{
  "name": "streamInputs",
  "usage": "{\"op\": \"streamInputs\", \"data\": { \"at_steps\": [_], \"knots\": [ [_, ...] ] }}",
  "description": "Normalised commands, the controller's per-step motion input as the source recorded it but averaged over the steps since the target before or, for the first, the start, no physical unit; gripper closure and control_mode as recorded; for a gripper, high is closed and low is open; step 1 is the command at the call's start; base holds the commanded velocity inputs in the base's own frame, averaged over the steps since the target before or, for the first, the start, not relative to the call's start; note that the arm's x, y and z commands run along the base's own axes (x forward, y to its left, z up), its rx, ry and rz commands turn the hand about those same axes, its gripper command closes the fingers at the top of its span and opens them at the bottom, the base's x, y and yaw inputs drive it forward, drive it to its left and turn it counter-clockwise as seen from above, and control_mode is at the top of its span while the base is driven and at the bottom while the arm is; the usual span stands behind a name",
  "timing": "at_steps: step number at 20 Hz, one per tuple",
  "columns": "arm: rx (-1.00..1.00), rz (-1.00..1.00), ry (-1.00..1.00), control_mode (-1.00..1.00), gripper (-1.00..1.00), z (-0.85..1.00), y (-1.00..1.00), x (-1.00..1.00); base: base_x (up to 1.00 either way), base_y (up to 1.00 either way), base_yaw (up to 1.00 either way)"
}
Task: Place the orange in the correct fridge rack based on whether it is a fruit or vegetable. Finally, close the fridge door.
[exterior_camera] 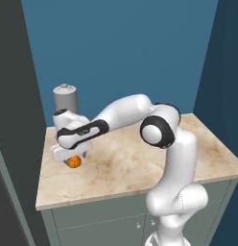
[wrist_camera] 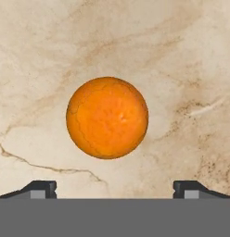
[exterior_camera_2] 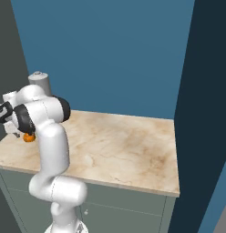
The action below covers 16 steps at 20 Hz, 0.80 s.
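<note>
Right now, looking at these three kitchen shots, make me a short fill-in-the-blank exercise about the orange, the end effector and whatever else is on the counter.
1. The orange lies on the marble ____.
2. The end effector hovers just beside the orange with its jaws ____.
3. Behind the orange, near the counter's back left corner, stands a grey ____.
4. The orange is ____ than that grey object.

Missing words: counter; open; cylinder; smaller
</note>
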Motion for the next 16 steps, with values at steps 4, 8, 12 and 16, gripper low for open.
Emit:
{"op": "streamInputs", "data": {
  "at_steps": [4,8,12,16],
  "knots": [
    [0.0,0.0,0.06,-1.0,-1.0,-0.08,0.0,0.28,0.0,0.0,0.0],
    [0.0,0.0,0.04,-1.0,-1.0,-0.13,0.0,0.05,0.0,0.0,0.0],
    [0.0,0.0,0.0,-1.0,-1.0,-0.2,0.0,0.0,0.0,0.0,0.0],
    [0.03,0.0,0.0,-1.0,-1.0,-0.23,-0.1,-0.02,0.0,0.0,0.0]
  ]
}}
